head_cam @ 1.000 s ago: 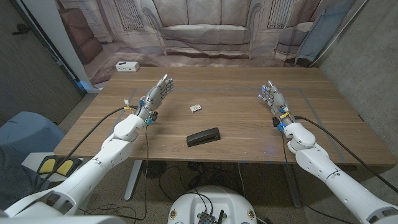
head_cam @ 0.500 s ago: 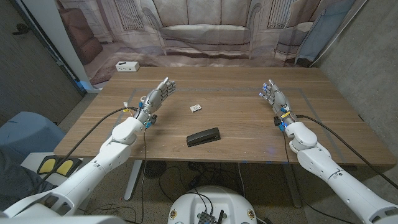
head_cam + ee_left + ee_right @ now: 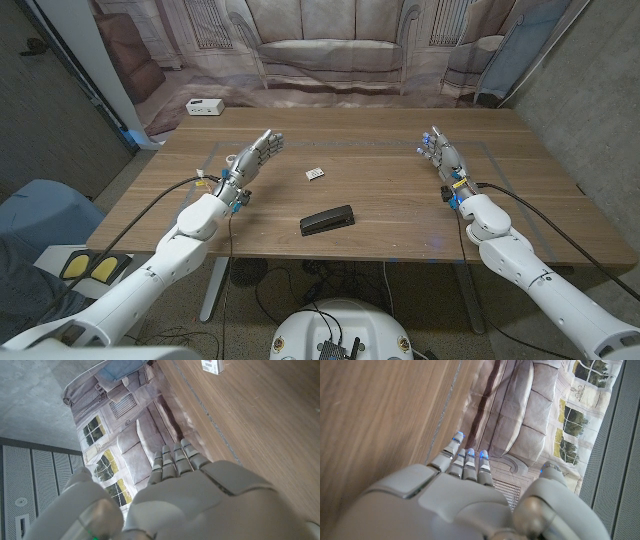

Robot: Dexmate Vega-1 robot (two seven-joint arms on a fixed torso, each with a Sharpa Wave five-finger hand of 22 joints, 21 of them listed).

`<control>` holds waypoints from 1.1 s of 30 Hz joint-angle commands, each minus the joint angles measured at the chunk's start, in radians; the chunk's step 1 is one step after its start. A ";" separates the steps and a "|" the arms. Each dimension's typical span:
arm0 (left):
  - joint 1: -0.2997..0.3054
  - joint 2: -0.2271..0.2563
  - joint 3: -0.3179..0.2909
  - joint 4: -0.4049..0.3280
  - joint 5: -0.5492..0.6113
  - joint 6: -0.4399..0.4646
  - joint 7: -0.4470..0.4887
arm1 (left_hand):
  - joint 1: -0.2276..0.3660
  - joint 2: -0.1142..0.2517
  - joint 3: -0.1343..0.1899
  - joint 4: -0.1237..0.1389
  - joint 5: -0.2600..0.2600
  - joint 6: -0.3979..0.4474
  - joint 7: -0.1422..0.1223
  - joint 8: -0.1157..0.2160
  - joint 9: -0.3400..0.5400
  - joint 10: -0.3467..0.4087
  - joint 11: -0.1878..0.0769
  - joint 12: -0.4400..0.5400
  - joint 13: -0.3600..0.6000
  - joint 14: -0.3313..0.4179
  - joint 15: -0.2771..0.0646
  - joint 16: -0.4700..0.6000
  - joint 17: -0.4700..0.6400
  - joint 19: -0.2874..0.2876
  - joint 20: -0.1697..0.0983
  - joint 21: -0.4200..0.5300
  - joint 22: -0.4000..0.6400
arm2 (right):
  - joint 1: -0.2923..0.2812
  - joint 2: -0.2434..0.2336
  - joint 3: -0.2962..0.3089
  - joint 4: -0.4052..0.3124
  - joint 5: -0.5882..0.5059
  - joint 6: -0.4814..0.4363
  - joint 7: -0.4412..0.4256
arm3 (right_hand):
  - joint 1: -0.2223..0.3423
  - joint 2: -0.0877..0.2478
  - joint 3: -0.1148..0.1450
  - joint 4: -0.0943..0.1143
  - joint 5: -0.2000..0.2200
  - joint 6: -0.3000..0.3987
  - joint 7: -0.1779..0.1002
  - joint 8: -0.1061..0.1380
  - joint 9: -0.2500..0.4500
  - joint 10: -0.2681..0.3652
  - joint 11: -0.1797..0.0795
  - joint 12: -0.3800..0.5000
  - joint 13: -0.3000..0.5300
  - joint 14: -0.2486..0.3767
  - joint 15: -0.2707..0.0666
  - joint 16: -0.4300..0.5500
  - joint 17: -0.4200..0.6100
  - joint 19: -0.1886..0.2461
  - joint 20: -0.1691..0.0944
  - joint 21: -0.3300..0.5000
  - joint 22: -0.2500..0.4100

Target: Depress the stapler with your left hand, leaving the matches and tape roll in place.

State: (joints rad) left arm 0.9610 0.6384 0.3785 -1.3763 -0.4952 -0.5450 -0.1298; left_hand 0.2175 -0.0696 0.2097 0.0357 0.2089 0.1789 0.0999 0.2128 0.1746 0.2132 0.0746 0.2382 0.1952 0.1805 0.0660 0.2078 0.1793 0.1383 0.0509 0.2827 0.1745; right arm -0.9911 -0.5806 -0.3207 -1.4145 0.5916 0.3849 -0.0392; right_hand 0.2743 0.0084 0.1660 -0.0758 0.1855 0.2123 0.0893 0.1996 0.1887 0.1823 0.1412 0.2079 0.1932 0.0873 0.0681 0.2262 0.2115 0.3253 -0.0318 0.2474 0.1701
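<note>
Head view shows the black stapler (image 3: 327, 220) lying on the wooden counter (image 3: 380, 190), near the front edge and about midway between the two arms. Behind it, slightly to the robot's left, sits the small matchbox (image 3: 315, 174), well apart from the stapler. The left hand (image 3: 254, 157) hovers over the left part of the counter, fingers extended and spread, holding nothing; it is well apart from the stapler and touches neither it nor the matches. The right hand (image 3: 440, 155) is raised over the right part of the counter, fingers straight and apart, also holding nothing. A white box (image 3: 204, 106) rests at the far left corner of the counter.

From the left wrist, the left hand's fingers (image 3: 172, 462) reach out straight over the wood, with the matchbox (image 3: 212, 366) lying off to their right. From the right wrist, the right hand's fingers (image 3: 465, 462) point out over bare wood.
</note>
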 commanded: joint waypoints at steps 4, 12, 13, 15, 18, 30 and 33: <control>0.070 0.049 -0.022 -0.053 0.042 -0.065 0.011 | 0.010 -0.005 -0.008 -0.005 0.005 0.022 -0.003 0.001 0.005 0.019 -0.005 0.006 0.002 0.023 -0.005 0.006 0.001 0.026 0.001 -0.004 0.002 | 0.011 0.005 -0.008 0.011 0.007 -0.004 0.017 | 0.001 0.009 0.004 -0.004 0.005 0.001 0.009 -0.001 0.001 0.011 0.000 0.006 0.003 0.004 0.003 -0.003 0.003 0.002 0.007 -0.003 0.002; 0.065 0.060 -0.008 -0.042 0.028 -0.101 -0.057 | 0.012 -0.008 -0.011 -0.007 0.005 0.042 -0.006 0.004 0.005 0.034 -0.005 0.009 0.002 0.039 -0.009 0.008 0.001 0.040 0.001 -0.006 0.002 | -0.003 -0.004 -0.004 -0.018 0.004 -0.019 -0.003 | 0.002 0.010 0.004 -0.006 0.005 0.002 0.010 -0.001 0.001 0.010 0.001 0.005 0.003 0.004 0.003 -0.004 0.003 0.001 0.010 -0.006 0.002; 0.067 0.063 -0.008 -0.044 0.030 -0.105 -0.060 | 0.012 -0.008 -0.011 -0.008 0.005 0.043 -0.006 0.004 0.005 0.035 -0.006 0.009 0.002 0.041 -0.010 0.008 0.001 0.041 0.001 -0.006 0.002 | -0.006 -0.006 -0.004 -0.022 0.001 -0.021 -0.006 | 0.002 0.010 0.004 -0.006 0.005 0.002 0.010 -0.001 0.001 0.010 0.001 0.004 0.003 0.004 0.004 -0.004 0.003 0.001 0.010 -0.006 0.002; 0.073 0.065 -0.010 -0.050 0.031 -0.115 -0.062 | 0.012 -0.009 -0.012 -0.008 0.006 0.047 -0.006 0.004 0.005 0.037 -0.004 0.009 0.002 0.044 -0.011 0.008 0.001 0.045 0.001 -0.006 0.002 | -0.012 -0.009 -0.001 -0.032 0.002 -0.026 -0.013 | 0.002 0.011 0.004 -0.006 0.005 0.002 0.010 -0.001 0.001 0.011 0.001 0.005 0.003 0.004 0.005 -0.004 0.003 0.001 0.011 -0.007 0.002; 0.083 0.065 -0.013 -0.053 0.038 -0.140 -0.063 | 0.013 -0.009 -0.012 -0.009 0.006 0.050 -0.006 0.004 0.005 0.041 -0.006 0.009 0.002 0.047 -0.013 0.008 0.001 0.047 0.002 -0.007 0.002 | -0.017 -0.012 0.000 -0.041 0.001 -0.033 -0.020 | 0.001 0.011 0.003 -0.006 0.005 0.002 0.010 -0.001 0.001 0.011 0.000 0.004 0.003 0.004 0.005 -0.004 0.004 0.002 0.011 -0.007 0.002; 0.081 0.101 0.005 -0.069 0.067 -0.134 -0.104 | 0.017 -0.010 -0.015 -0.013 0.007 0.079 -0.013 0.007 0.005 0.066 -0.011 0.014 0.002 0.068 -0.016 0.008 0.001 0.069 0.005 -0.008 0.003 | -0.031 -0.025 0.006 -0.074 -0.009 -0.043 -0.038 | 0.002 0.013 0.003 -0.007 0.005 0.003 0.010 -0.001 0.001 0.015 0.000 0.005 0.003 0.005 0.006 -0.004 0.004 0.003 0.013 -0.010 0.002; 0.079 0.099 0.006 -0.069 0.082 -0.145 -0.100 | 0.018 -0.011 -0.017 -0.015 0.008 0.087 -0.010 0.007 0.006 0.075 -0.013 0.015 0.002 0.078 -0.014 0.009 0.001 0.074 0.006 -0.010 0.003 | -0.035 -0.026 0.007 -0.076 -0.012 -0.040 -0.040 | 0.002 0.013 0.003 -0.007 0.004 0.003 0.010 -0.001 0.001 0.016 0.001 0.005 0.003 0.006 0.006 -0.004 0.004 0.003 0.014 -0.011 0.002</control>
State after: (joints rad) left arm 1.0429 0.7162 0.3718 -1.4342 -0.4438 -0.6749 -0.2060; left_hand 0.2254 -0.0775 0.1974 0.0235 0.2090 0.2506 0.0896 0.2128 0.1744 0.2754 0.0589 0.2459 0.1954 0.2438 0.0496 0.2078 0.1792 0.1961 0.0579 0.2769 0.1744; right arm -1.0113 -0.5980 -0.3207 -1.4654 0.5876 0.3530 -0.0603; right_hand 0.2742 0.0083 0.1659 -0.0757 0.1855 0.2124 0.0965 0.1996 0.1884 0.1877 0.1467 0.2079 0.1930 0.0873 0.0680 0.2214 0.2114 0.3251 -0.0210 0.2398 0.1699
